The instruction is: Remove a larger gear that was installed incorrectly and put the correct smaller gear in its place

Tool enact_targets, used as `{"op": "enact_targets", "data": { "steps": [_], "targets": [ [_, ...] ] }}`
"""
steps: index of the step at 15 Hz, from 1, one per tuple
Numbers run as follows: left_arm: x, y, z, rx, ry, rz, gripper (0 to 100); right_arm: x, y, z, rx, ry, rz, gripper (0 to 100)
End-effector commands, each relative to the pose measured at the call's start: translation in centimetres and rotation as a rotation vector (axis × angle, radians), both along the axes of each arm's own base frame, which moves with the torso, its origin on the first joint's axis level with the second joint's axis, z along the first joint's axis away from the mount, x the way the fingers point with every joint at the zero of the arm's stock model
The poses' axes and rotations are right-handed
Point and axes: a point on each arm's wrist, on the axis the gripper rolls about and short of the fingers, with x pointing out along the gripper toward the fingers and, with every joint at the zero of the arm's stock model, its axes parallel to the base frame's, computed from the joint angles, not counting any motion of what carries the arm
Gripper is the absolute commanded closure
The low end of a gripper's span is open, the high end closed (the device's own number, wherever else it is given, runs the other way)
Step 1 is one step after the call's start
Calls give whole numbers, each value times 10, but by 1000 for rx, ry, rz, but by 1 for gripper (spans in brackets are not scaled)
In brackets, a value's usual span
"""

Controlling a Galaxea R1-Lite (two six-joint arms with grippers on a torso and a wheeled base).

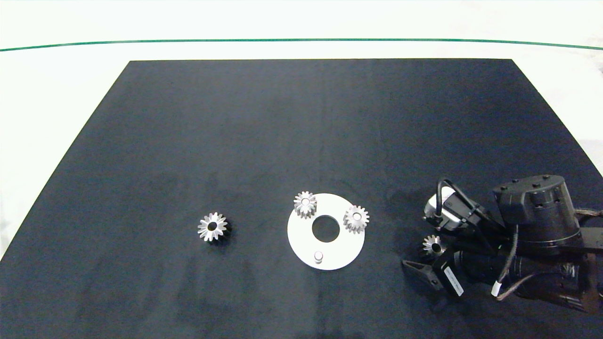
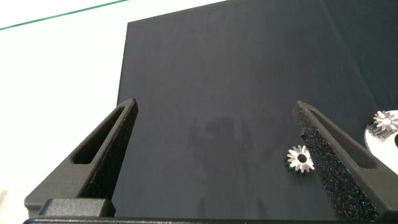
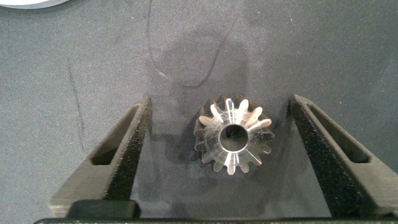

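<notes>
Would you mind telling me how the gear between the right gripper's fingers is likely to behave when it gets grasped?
The gear looks like solid metal, so probably rigid and heavy for its size. Its shiny pointed teeth may slip against the right gripper unless squeezed squarely. It lies flat on the mat, so it seems unlikely to roll.

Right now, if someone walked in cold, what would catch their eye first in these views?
The white disc near the mat's front centre, with two flat-topped gears on it and one bare peg. Then the right gripper low over the mat to the disc's right, jaws open around a star-faced gear without touching it. A second star-faced gear lies alone left of the disc.
</notes>
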Motion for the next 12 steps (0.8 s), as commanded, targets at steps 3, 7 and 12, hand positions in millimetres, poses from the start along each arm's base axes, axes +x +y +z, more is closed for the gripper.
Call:
{"op": "enact_targets", "data": {
  "steps": [3,7,12],
  "targets": [
    [2,0,-2,-2,12,1,0,-1,-4,1,-1,-3,-14,21],
    [2,0,-4,-1,16,1,0,-4,-7,3,-8,11,-19,30],
    [0,0,-9,0,24,-1,0,-3,-9,2,-11,22,-27,41]
  ]
}}
